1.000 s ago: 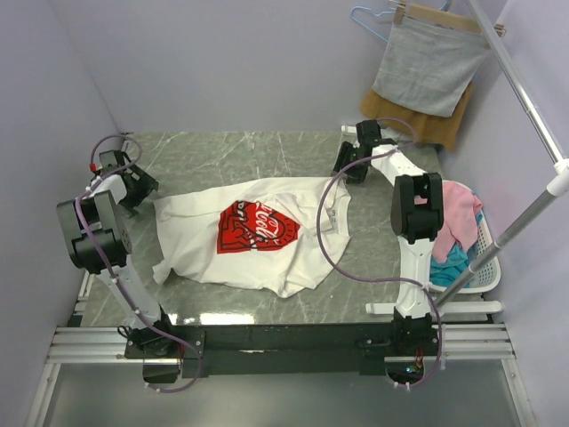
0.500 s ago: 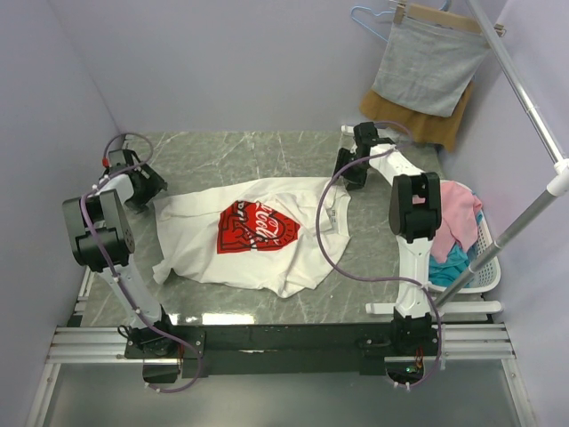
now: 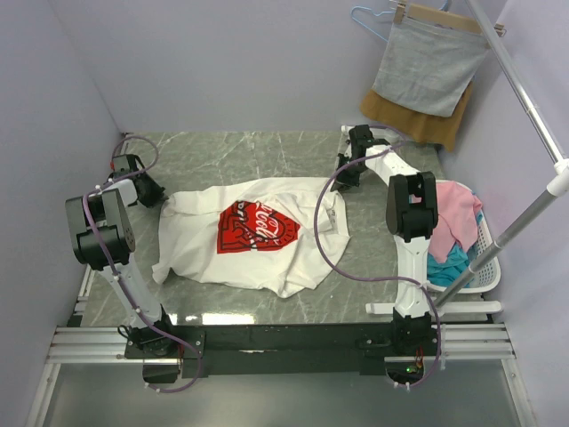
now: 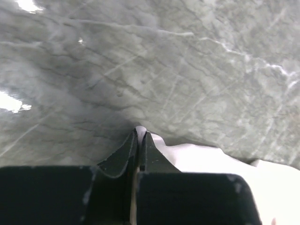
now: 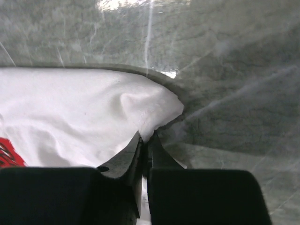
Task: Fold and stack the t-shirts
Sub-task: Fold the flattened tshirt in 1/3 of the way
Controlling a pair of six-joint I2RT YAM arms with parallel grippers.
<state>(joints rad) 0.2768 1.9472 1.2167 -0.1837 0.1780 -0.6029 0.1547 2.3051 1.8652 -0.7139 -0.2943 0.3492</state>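
A white t-shirt with a red chest print lies spread, print up, on the grey marble table. My left gripper sits at the shirt's far left corner, shut on its white edge; cloth shows pinched between the fingertips in the left wrist view. My right gripper is at the far right corner, shut on a fold of the shirt, which bunches in front of its fingers.
A white basket with pink and blue cloths stands at the table's right edge. A grey cloth over a mustard-brown one hangs from a hanger at the back right. A metal rail slants across the right side.
Both grippers have closed on the shirt's far corners. The left gripper moved slightly inward; the right gripper shifted a little toward the back.
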